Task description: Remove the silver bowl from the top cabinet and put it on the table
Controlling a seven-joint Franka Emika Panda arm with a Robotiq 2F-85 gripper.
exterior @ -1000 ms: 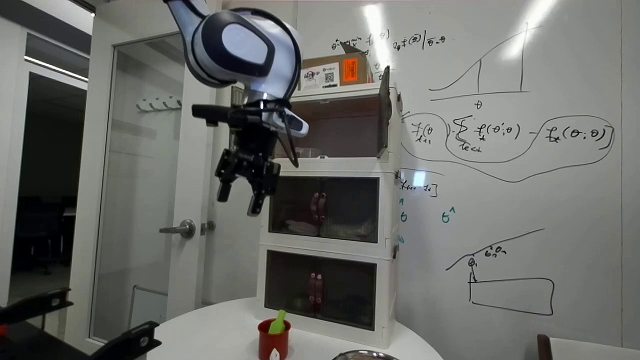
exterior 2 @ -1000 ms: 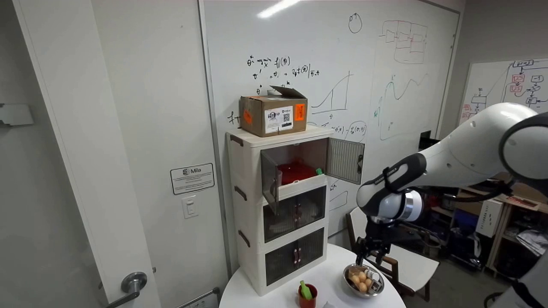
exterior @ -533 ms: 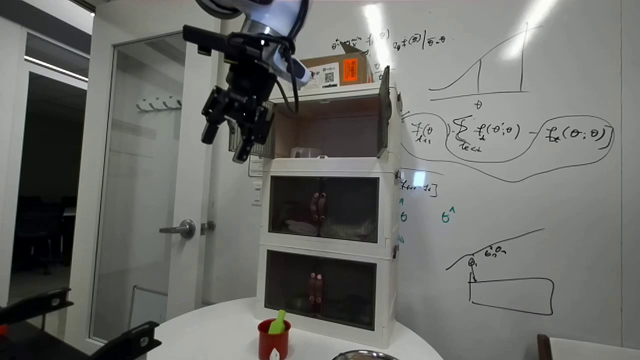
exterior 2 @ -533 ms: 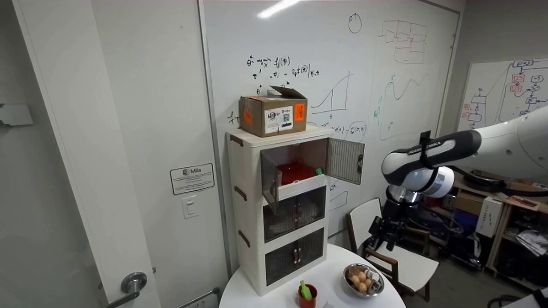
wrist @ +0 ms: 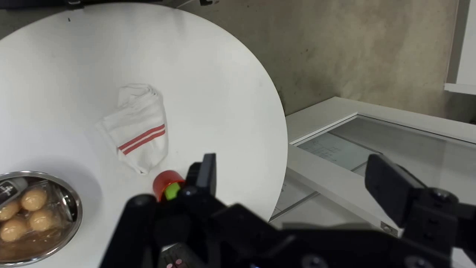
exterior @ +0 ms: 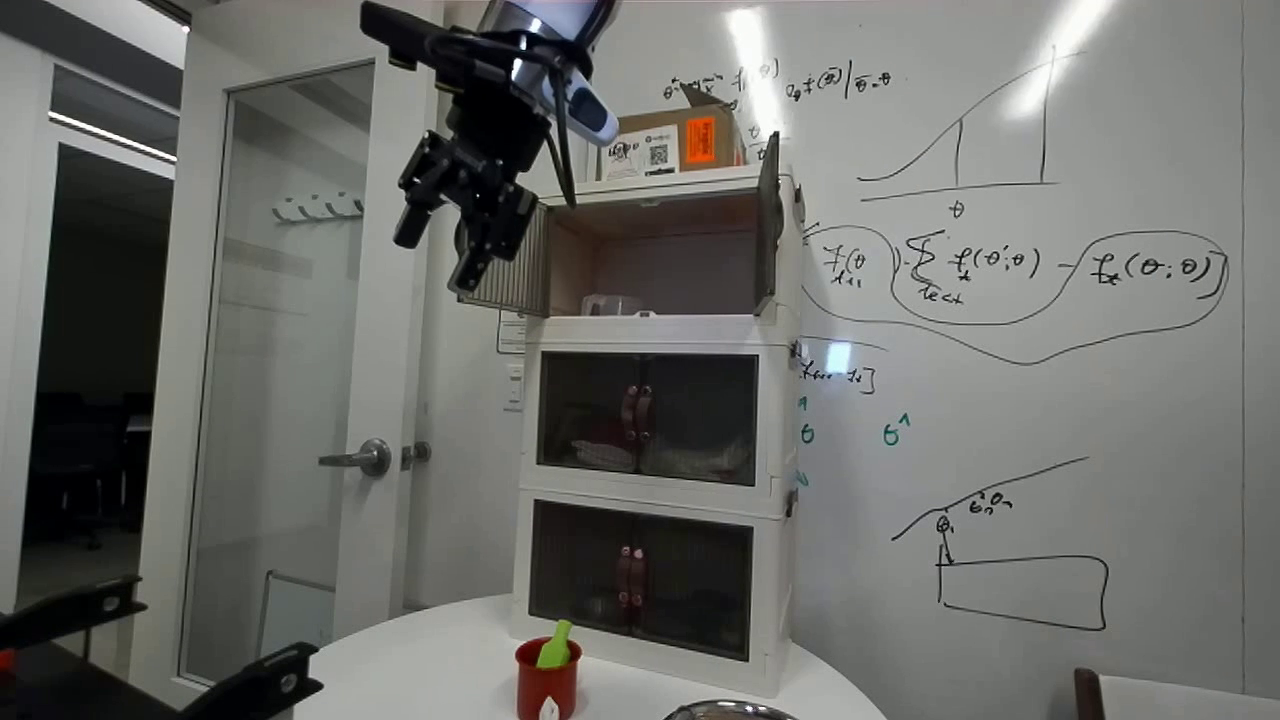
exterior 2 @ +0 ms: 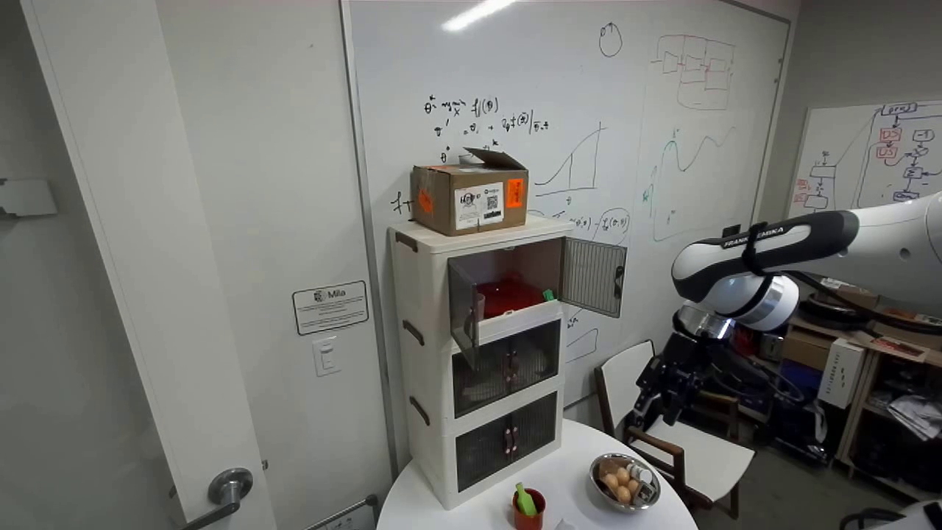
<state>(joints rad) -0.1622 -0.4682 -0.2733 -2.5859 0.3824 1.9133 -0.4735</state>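
whiteboard (exterior 2: 567, 140), marker-written, on the wall behind everything in an exterior view. table (wrist: 223, 93), round, white, smooth-topped; it serves as set-down surface. top cabinet (exterior: 680, 250), uppermost of three stacked compartments; its two doors (exterior 2: 595, 276) stand swung outward, presumably to leave the front free for reaching in; a red item (exterior 2: 511, 294) sits inside, too shaded to name. cardboard box (exterior 2: 471, 199), on the top cabinet's roof, twelve o'clock of an exterior view; probably stored there out of the way. gripper (exterior: 435, 262), black, in mid-air, pointing down at a slant, touching nothing that shows; jaws spread wide, nothing between them, as suits a tool relieved of its load. silver bowl (wrist: 79, 214), on the table, eight o'clock of the wrist view, cut by the picture's edge; upright, likely so that the brown eggs (wrist: 34, 199) in it stay put; by its place the task looks done. towel (wrist: 137, 126), white, red-striped, loosely folded, apart from the silver bowl. red cup (exterior: 545, 685), five o'clock from the towel in the wrist view; seemingly a stand for the green handle (exterior: 555, 648) leaning in it.
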